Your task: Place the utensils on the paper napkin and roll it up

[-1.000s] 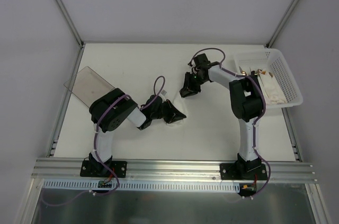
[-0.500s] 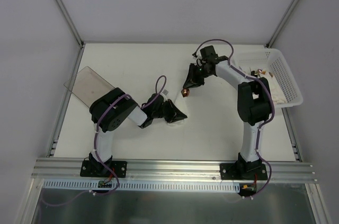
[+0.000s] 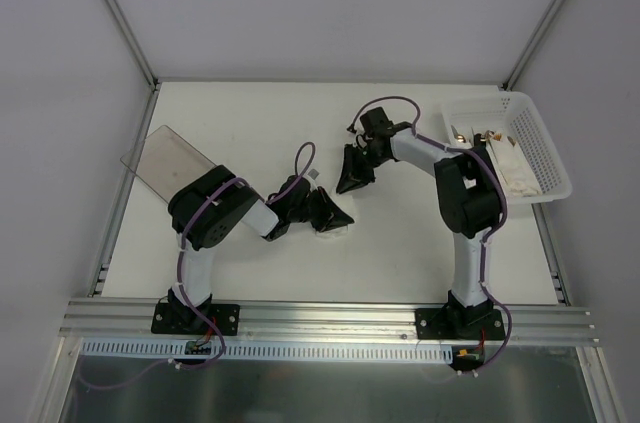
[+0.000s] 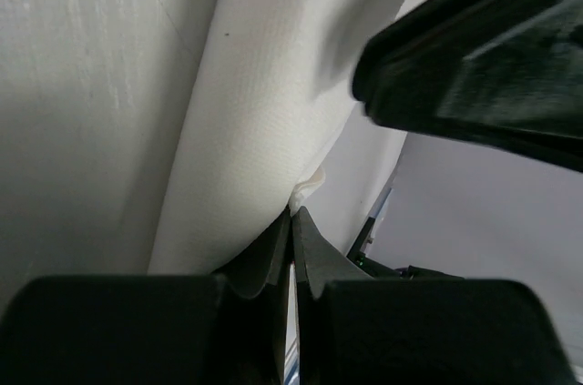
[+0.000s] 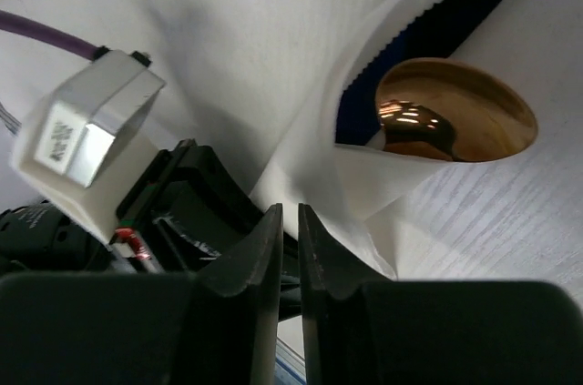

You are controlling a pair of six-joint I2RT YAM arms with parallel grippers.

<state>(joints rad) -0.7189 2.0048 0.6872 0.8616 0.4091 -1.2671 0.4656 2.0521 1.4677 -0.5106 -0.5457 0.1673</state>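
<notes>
The white paper napkin (image 3: 338, 231) lies mid-table, partly folded up. My left gripper (image 3: 327, 213) is shut on its edge; in the left wrist view the fingertips (image 4: 293, 217) pinch the napkin (image 4: 246, 130). My right gripper (image 3: 347, 180) hovers just beyond the napkin, jaws nearly closed with nothing seen between them (image 5: 289, 214). In the right wrist view a shiny brown spoon bowl (image 5: 455, 112) and a dark serrated knife edge (image 5: 437, 12) sit inside a fold of the napkin (image 5: 364, 176). The utensils are hidden in the top view.
A white perforated basket (image 3: 545, 158) at the back right holds more napkins and utensils. A clear smoky container (image 3: 168, 161) lies at the left. The right gripper (image 4: 474, 66) fills the upper right of the left wrist view.
My right gripper swung up and right, a brown spoon bowl showing below it, then came back down-left to the napkin; the spoon no longer shows from above. The left gripper stayed put.
</notes>
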